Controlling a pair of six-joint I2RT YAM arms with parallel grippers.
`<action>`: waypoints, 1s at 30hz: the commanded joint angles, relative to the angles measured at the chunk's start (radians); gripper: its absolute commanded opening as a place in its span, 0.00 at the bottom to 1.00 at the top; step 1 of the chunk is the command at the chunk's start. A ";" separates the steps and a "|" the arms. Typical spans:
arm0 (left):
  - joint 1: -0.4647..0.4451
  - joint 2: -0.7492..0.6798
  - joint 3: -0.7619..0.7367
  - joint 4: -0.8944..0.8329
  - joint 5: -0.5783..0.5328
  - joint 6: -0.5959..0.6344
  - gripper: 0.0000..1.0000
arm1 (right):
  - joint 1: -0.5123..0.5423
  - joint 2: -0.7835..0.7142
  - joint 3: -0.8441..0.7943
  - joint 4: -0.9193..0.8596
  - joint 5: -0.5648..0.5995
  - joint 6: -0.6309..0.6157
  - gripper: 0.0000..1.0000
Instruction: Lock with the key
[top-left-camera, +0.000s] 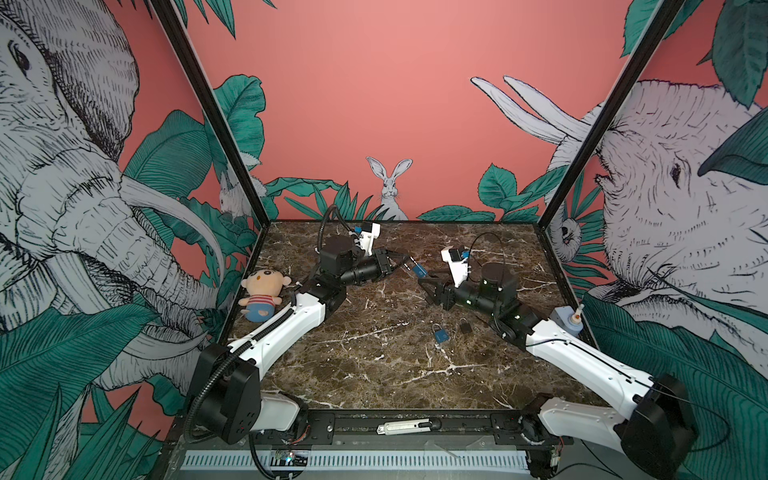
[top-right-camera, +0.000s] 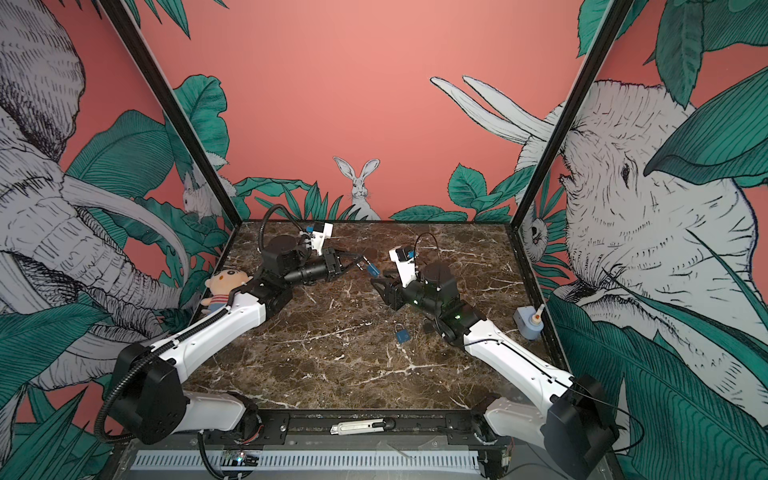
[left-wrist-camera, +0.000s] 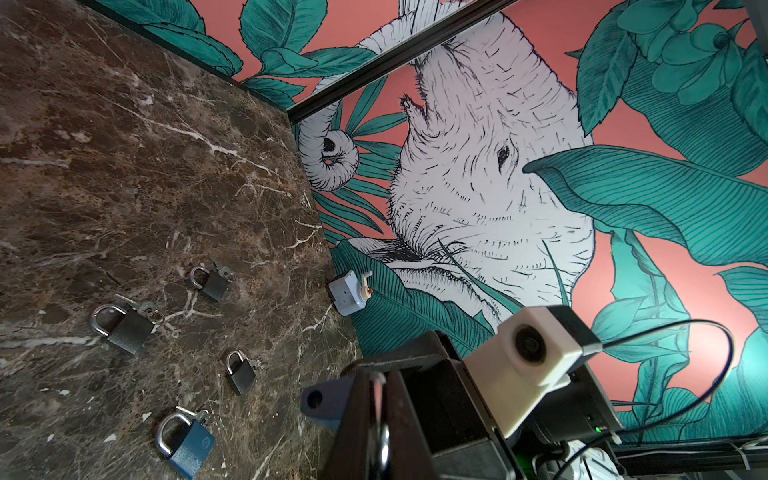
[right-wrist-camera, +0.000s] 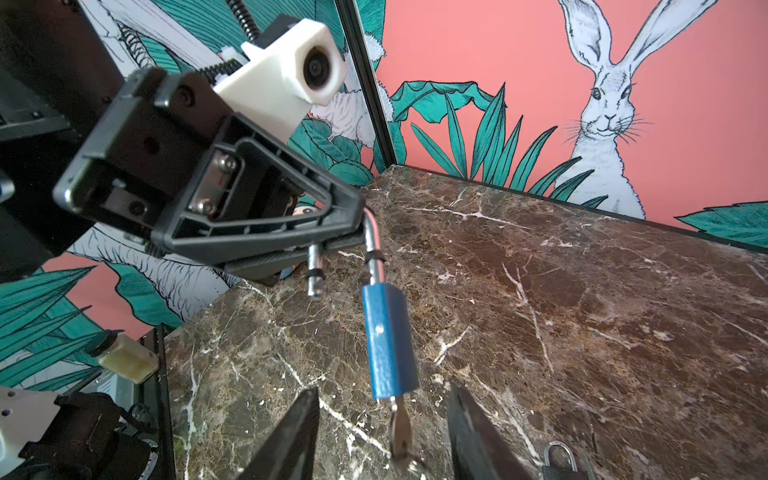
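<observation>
A blue padlock (top-left-camera: 419, 271) (top-right-camera: 372, 270) hangs above the middle of the table, held by its open steel shackle (right-wrist-camera: 376, 266). My left gripper (top-left-camera: 405, 262) (top-right-camera: 359, 259) (left-wrist-camera: 384, 399) is shut on that shackle, whose free leg (right-wrist-camera: 314, 270) stands out of the blue padlock body (right-wrist-camera: 388, 345) (left-wrist-camera: 322, 401). A key (right-wrist-camera: 401, 432) sticks out of the body's lower end. My right gripper (top-left-camera: 426, 284) (top-right-camera: 380, 286) (right-wrist-camera: 382, 399) is open, one finger on each side of the key with a gap on both sides.
Several more padlocks with keys lie on the marble: a blue one (top-left-camera: 440, 334) (left-wrist-camera: 187, 440) and black ones (top-left-camera: 465, 326) (left-wrist-camera: 122, 324) (left-wrist-camera: 240, 372) (left-wrist-camera: 212, 282). A pale blue box (top-left-camera: 567, 322) stands by the right wall, a plush doll (top-left-camera: 262, 295) by the left.
</observation>
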 joint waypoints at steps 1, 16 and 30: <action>-0.006 -0.024 0.046 0.055 -0.004 -0.013 0.00 | -0.012 0.016 0.040 0.070 -0.028 -0.005 0.45; -0.007 -0.027 0.048 0.070 0.009 -0.029 0.00 | -0.024 0.106 0.107 0.098 -0.065 0.022 0.26; -0.007 -0.055 0.062 -0.045 -0.009 0.090 0.00 | -0.053 0.099 0.137 0.041 -0.156 0.092 0.00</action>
